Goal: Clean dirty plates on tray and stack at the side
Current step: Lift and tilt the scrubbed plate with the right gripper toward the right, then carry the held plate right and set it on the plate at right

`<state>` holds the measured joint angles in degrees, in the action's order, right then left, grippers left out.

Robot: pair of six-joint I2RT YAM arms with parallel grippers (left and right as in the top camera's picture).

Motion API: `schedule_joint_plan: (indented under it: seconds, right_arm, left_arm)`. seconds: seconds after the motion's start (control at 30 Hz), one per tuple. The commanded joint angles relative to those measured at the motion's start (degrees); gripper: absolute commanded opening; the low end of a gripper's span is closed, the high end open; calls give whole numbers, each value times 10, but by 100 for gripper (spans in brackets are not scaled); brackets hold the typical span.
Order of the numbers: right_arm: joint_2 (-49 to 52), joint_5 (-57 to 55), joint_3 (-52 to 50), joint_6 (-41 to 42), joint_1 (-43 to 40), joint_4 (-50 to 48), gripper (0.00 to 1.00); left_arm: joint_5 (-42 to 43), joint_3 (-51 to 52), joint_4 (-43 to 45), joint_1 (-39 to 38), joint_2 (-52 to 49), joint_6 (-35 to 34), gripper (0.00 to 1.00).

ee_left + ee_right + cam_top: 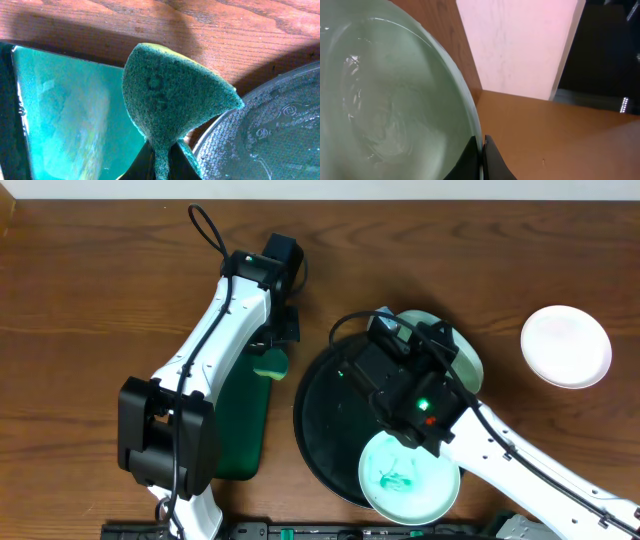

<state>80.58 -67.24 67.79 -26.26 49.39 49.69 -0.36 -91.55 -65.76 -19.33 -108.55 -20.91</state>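
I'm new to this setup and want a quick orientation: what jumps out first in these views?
The right end effector pinches the rim of a pale plate over the black tray, where a second plate with turquoise smears lies at the near edge. The left end effector grips a green sponge at the green tray's edge, and a white plate lies alone on the tabletop to the right.
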Motion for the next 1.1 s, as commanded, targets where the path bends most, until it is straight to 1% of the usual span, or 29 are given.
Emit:
schedule_joint_plan:
  seconds: [0.0, 0.77, 0.87, 0.93, 1.0, 1.03, 1.07]
  right_arm:
    - [1, -34, 13, -6, 8, -2, 1]
    - [1, -32, 13, -6, 9, -11, 2]
    - [1, -30, 13, 3, 9, -14, 1]
    - [1, -13, 13, 48, 8, -12, 1]
    - [1, 47, 13, 137, 4, 4, 1]
    - [1, 105, 13, 199, -1, 15, 1]
    - [1, 145, 13, 237, -6, 21, 1]
  left_arm:
    - [-3, 2, -2, 2, 2, 7, 7]
    - [-3, 2, -1, 2, 2, 7, 7]
    - [-3, 2, -1, 2, 2, 7, 7]
    - [-3, 2, -1, 1, 2, 7, 7]
    - [-3, 2, -1, 2, 2, 7, 7]
    - [-3, 2, -1, 2, 2, 7, 7]
    - [-3, 2, -1, 2, 2, 7, 7]
